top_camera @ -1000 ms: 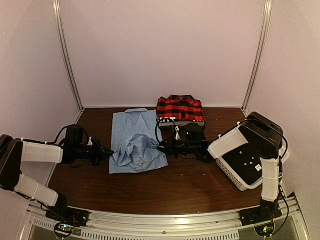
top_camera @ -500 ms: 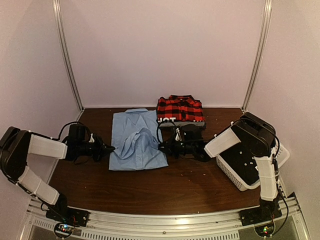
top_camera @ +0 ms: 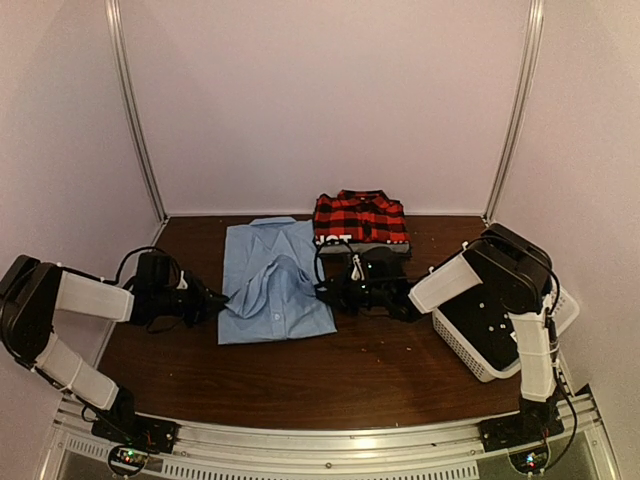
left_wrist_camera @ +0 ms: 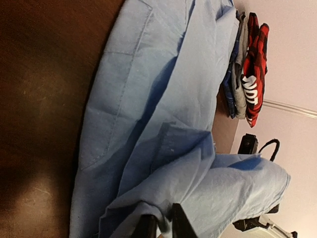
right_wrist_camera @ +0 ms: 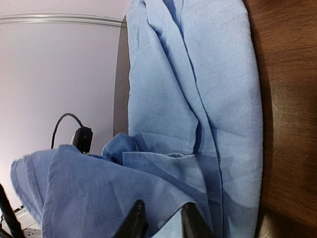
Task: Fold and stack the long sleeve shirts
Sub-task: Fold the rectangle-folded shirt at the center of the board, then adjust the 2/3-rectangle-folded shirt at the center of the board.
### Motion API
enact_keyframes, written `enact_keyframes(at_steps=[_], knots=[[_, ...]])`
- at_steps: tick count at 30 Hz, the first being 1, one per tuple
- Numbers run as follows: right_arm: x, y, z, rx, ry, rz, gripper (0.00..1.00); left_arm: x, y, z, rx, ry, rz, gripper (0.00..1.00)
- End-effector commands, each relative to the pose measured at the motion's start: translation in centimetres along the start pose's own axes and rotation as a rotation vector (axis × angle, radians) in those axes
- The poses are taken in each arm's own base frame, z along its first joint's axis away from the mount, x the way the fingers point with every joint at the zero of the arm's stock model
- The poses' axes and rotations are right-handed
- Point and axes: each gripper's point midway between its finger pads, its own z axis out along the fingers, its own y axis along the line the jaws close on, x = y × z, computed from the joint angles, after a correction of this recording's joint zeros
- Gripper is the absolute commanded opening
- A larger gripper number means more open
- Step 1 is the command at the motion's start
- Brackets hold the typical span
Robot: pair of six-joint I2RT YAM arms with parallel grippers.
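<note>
Blue shirt [top_camera: 272,285] bunched, centre; plaid shirt [top_camera: 361,218] folded behind it.

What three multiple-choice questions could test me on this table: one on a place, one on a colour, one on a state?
1. Where is the plaid shirt? A on the floor; B at the near edge; C at the back of the table.
2. What colour is the plain shirt? A white; B light blue; C green.
3. How is the plaid shirt? A folded; B spread open; C hanging in the air.
Answers: C, it lies along the far edge; B, its cloth is light blue; A, it forms a neat rectangle.
</note>
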Motion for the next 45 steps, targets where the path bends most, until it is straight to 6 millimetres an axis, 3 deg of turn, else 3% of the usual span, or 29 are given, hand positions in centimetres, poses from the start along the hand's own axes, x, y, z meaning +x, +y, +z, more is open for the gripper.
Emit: enact_keyframes(at_steps=[1, 5, 9, 17, 28, 34, 41, 45], knots=[[-1.3, 1.8, -1.3, -0.030, -0.050, -0.030, 0.36, -0.1, -0.2, 0.3, 0.026, 0.015, 0.036, 0.24], [-2.0, 2.8, -3.0, -0.021, -0.093, -0.059, 0.51, -0.1, -0.5, 0.0, 0.028, 0.012, 0.059, 0.48], [-2.4, 2.9, -4.6, 0.016, -0.131, -0.093, 0.53, -1.2, -1.5, -0.9, 0.007, -0.039, 0.138, 0.64], [-1.3, 3.1, -3.3, 0.173, -0.076, -0.326, 0.53, -2.7, -3.2, -0.8, -0.039, -0.047, 0.267, 0.65], [-3.8, 2.3, 0.5, 0.292, 0.004, -0.714, 0.58, -3.6, -5.0, -1.7, -0.125, -0.057, 0.500, 0.65], [-6.1, 1.6, 1.2, 0.299, -0.008, -0.742, 0.59, -1.8, -5.5, -1.2, -0.226, -0.079, 0.656, 0.70], [-5.3, 1.2, 2.7, 0.252, 0.056, -0.759, 0.59, 0.1, -6.5, 0.5, -0.272, -0.067, 0.787, 0.73], [-5.2, 0.8, 3.1, 0.253, 0.070, -0.753, 0.57, 0.3, -5.9, 1.2, -0.341, -0.048, 0.815, 0.73]])
